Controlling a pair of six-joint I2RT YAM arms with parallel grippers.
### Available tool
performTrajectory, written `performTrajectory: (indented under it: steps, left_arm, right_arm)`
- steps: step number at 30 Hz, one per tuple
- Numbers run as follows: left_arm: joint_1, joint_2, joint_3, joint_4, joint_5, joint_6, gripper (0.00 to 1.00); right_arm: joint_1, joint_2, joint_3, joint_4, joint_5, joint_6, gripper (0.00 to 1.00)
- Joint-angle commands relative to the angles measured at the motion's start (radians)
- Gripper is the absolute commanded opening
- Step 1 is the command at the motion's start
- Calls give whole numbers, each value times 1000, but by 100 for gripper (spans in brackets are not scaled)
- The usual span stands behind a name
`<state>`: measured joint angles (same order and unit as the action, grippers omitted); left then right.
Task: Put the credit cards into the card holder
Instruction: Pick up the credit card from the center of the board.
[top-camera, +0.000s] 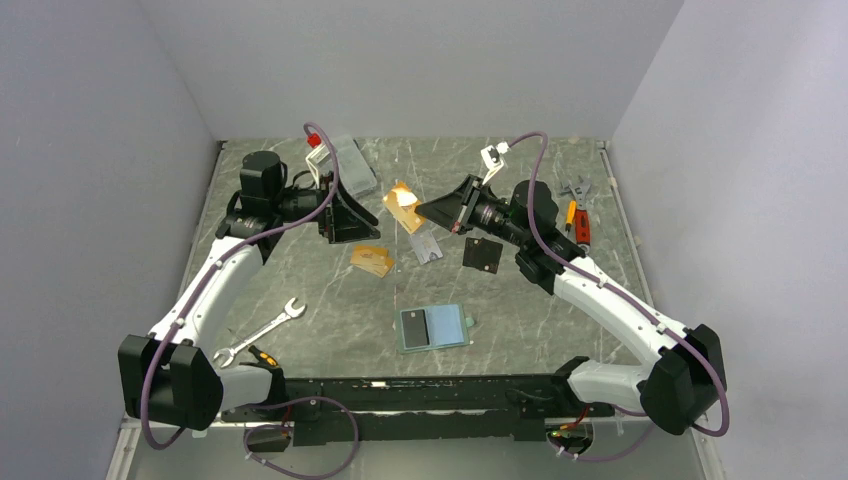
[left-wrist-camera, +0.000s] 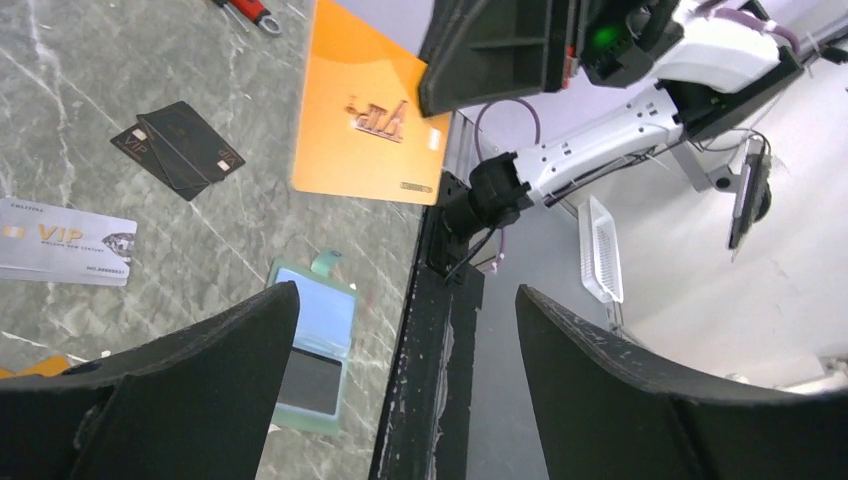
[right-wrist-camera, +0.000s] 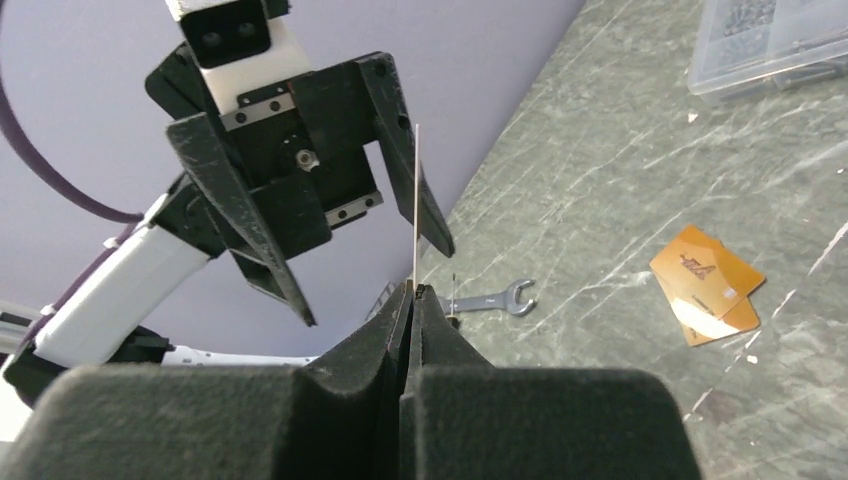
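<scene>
silvery-white card (left-wrist-camera: 62, 242), "VIP" in gold

A: What do the arms look like?
B: The left arm (top-camera: 215, 285) and the right arm (top-camera: 610, 300) have smooth white shells on their long links and bulky black joints (top-camera: 168, 378).
A: Cables?
B: A purple cable (top-camera: 541, 136) runs along each.
A: And the left gripper (right-wrist-camera: 376, 287)?
B: It's matte black. The fingers (right-wrist-camera: 245, 225) are long and tapering, with a small screw (right-wrist-camera: 301, 157) between them and a white block (right-wrist-camera: 228, 35) with two dark holes above.
</scene>
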<state>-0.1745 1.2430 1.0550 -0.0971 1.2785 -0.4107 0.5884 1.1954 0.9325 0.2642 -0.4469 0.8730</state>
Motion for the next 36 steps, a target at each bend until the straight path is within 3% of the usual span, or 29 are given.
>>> performTrajectory:
  steps: [1, 4, 8, 13, 22, 28, 34, 36]
  left_arm:
    - [-42, -28, 2, 137, -115, -133, 85]
    - [-68, -33, 15, 111, -154, -147, 89]
    - [-69, -21, -14, 212, -154, -253, 85]
    - [-64, -2, -48, 392, -121, -409, 63]
    - [-46, 6, -65, 607, -89, -590, 49]
    - [-25, 7, -75, 663, -82, -633, 33]
    - [-4, 17, -56, 645, -73, -637, 1]
    - [7, 24, -57, 665, -67, -658, 0]
  right_arm:
    - [-2, -48, -11, 161, 12, 69, 0]
    - [-1, -48, -39, 230, 10, 114, 0]
    - [9, -35, -54, 287, 29, 152, 0]
    - [60, -14, -49, 302, 104, 136, 0]
    - [124, 12, -56, 350, 206, 112, 0]
    - [141, 26, -60, 356, 217, 102, 0]
    - [158, 56, -52, 371, 175, 103, 0]
    - [158, 66, -56, 384, 147, 106, 0]
